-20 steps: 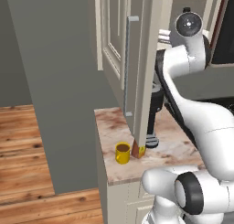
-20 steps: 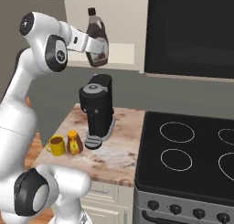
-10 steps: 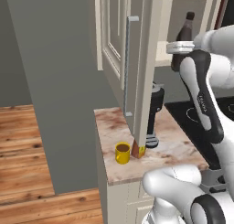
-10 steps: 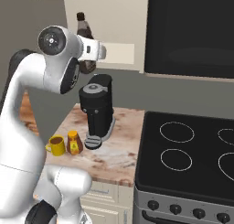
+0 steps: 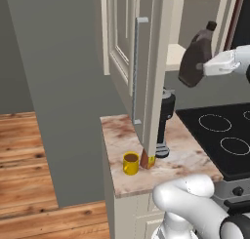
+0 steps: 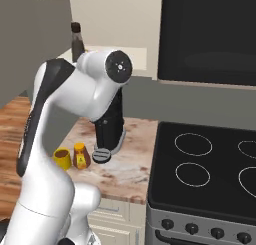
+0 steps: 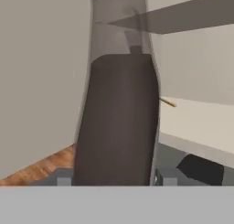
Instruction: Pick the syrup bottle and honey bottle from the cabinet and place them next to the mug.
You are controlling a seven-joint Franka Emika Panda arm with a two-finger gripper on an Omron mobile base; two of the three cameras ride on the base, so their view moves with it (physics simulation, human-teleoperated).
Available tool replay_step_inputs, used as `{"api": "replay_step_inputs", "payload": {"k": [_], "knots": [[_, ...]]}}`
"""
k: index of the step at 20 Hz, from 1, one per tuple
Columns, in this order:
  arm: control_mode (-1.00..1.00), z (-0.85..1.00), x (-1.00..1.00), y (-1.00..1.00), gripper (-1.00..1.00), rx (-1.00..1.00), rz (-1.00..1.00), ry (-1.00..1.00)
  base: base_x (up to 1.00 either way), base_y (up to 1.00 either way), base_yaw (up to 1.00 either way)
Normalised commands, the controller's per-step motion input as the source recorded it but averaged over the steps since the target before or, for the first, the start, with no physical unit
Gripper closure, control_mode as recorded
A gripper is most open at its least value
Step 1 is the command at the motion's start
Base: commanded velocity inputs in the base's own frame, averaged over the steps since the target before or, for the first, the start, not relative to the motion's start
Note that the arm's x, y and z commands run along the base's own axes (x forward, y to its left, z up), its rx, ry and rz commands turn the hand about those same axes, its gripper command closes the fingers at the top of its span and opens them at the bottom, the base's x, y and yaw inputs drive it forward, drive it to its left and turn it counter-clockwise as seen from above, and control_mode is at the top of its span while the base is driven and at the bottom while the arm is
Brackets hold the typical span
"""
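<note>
In front of the open cabinet (image 5: 146,62), high above the counter (image 5: 117,135) — one syrup bottle (image 5: 195,57), dark brown, flask-bodied, tilted slightly with its black cap uppermost, carried in the gripper (image 5: 207,67). The fingers look closed on its wide body from the side. In the hand view the bottle (image 7: 119,122) rises between the tips, but the pads themselves are hard to make out.

Handling, by judgement: rigid, smooth-sided, likely slippery and top-heavy if full; the broad belly is the sound place to hold, not the narrow neck.

On the counter: yellow mug (image 5: 130,163); honey bottle (image 6: 80,156) just beside it, already down.

Obscured: from the left the cabinet door's edge hides most of the honey bottle; from the right the arm covers the syrup bottle up to its neck.
</note>
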Motion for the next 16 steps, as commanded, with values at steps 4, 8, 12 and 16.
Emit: {"api": "replay_step_inputs", "payload": {"k": [4, 8, 12, 16], "knots": [[-1.00, -0.16, -0.22, -0.01, 1.00, 0.00, 0.61, 0.00, 0.00, 0.00, 0.00], [-1.00, -0.39, -0.14, -0.02, 1.00, 0.00, 0.27, -0.01, 0.00, 0.00, 0.00], [-1.00, -0.47, -0.26, 0.00, 1.00, 0.00, 0.06, 0.00, 0.00, 0.00, 0.00], [-1.00, -0.54, -0.26, 0.00, 1.00, -0.01, 0.02, 0.00, 0.00, 0.00, 0.00]]}}
